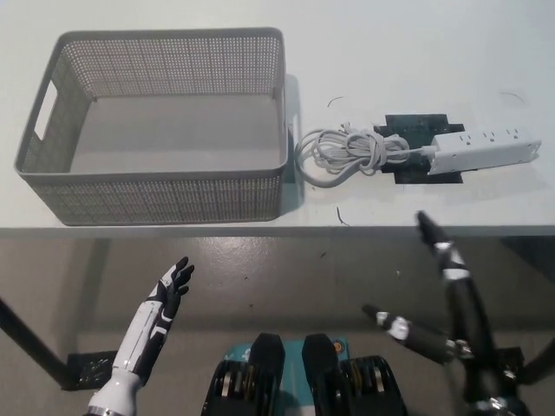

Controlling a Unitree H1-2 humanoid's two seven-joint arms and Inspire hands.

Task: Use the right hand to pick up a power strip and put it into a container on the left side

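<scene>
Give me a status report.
Both hands open, in front of table edge: right hand, left hand. Power strip untouched beside empty basket. Nothing in the way.

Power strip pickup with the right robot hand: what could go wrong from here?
1. The coiled cord lies loose beside the white power strip; it may trail and catch on the grey mesh basket rim.
2. The strip rests partly on a black mat, which might shift during the grasp.
3. The right robot hand is still in front of the table edge and could bump the strip while coming down.
</scene>
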